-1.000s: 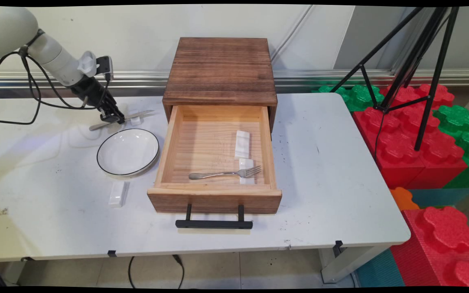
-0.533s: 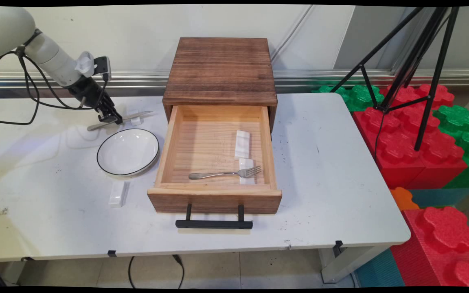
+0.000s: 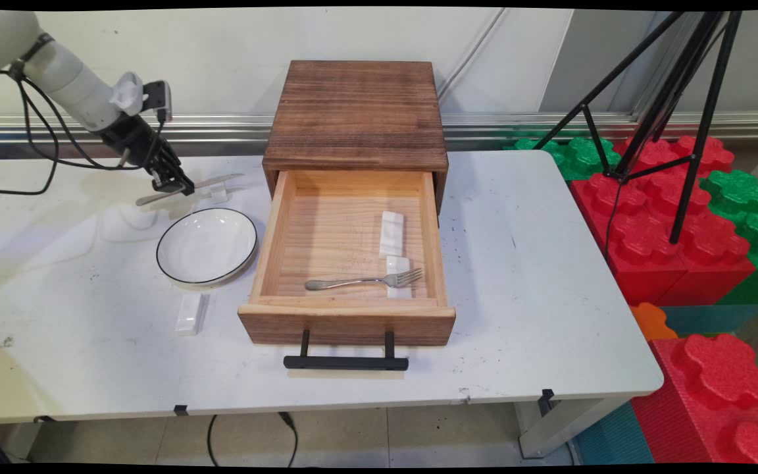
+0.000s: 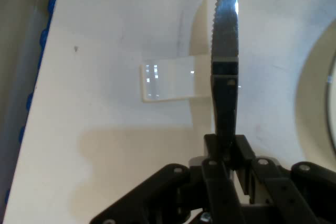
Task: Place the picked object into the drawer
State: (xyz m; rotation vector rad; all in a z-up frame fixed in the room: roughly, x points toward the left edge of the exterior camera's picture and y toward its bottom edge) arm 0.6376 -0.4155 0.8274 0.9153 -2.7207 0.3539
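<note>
Knife (image 4: 224, 51) clamped by its handle in the gripper (image 3: 175, 187), fingers closed tight on it. It hangs clear above its white rest (image 4: 167, 81), beside the plate (image 3: 206, 245).

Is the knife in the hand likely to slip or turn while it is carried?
Perhaps. The hand grips the knife on smooth metal, so it may slip. The blade reaches far past the fingers, so it could pivot. It looks stiff, unlikely to bend.
</note>
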